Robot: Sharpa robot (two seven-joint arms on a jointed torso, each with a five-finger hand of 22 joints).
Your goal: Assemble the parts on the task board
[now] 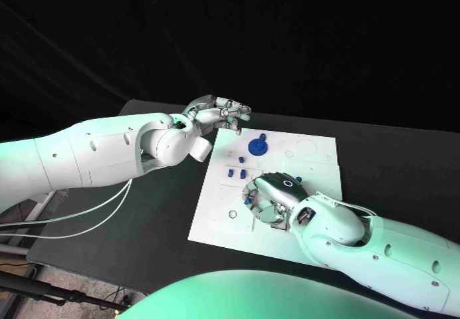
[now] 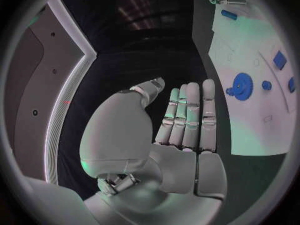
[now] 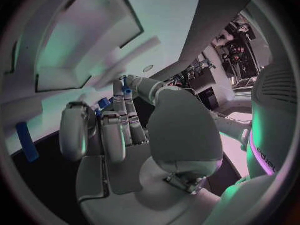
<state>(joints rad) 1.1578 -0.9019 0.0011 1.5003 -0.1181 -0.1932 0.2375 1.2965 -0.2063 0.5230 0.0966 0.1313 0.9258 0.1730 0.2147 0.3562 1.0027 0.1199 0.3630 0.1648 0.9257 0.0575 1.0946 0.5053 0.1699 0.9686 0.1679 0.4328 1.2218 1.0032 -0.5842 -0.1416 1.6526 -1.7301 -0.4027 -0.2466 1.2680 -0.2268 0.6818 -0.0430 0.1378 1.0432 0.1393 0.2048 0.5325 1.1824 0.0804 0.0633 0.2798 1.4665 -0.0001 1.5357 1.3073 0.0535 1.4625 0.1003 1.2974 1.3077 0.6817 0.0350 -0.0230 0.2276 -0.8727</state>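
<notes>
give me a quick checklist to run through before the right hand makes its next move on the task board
1. Right hand over the task board: ok.
2. Small blue part at the right hand's fingers: ok; firmness of hold cannot tell.
3. Left hand holding nothing, fingers straight: ok.
4. Left hand off the board's working area, at its far left corner: ok.
5. Blue gear seated on the board: cannot tell.
6. Target slot under the right hand: cannot tell, hidden.
</notes>
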